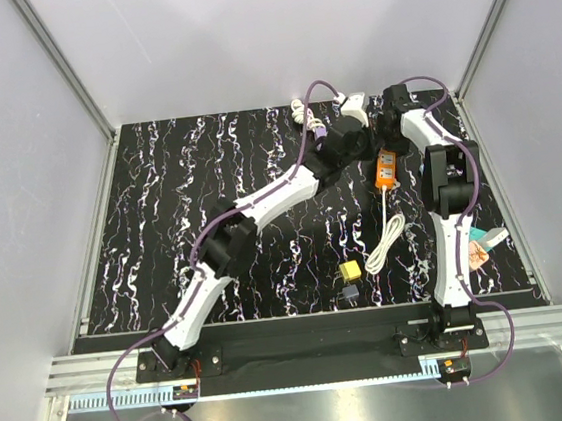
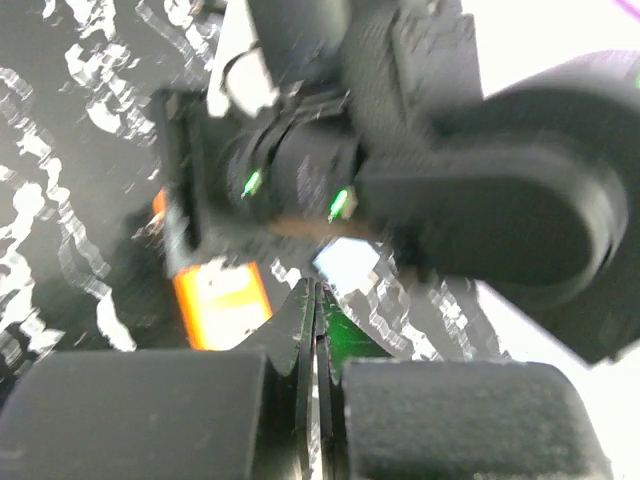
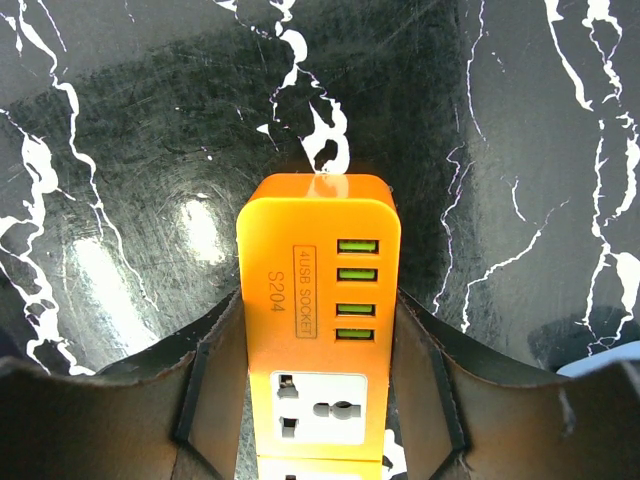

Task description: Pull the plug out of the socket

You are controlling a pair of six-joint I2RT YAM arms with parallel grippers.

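Observation:
The orange socket strip (image 3: 318, 300) lies on the black marbled table (image 3: 120, 150), and my right gripper (image 3: 320, 300) is shut on its two long sides. Its green USB ports and the white outlet that shows have nothing in them. From above, the socket strip (image 1: 387, 169) sits at the back right under my right gripper (image 1: 389, 144). A purple plug (image 1: 352, 110) lies to the back left of it near the back wall, apart from the strip. My left gripper (image 1: 351, 144) hovers just left of the strip. In the left wrist view, the left gripper (image 2: 318, 292) is shut on nothing, with the strip (image 2: 220, 300) ahead.
A coiled white cord (image 1: 301, 114) rests at the back by the plug. The strip's white cable (image 1: 386, 244) loops toward the front. A yellow cube (image 1: 350, 269) and a grey cube (image 1: 350, 291) sit near the front. Small teal and pink items (image 1: 486, 245) lie at the right edge.

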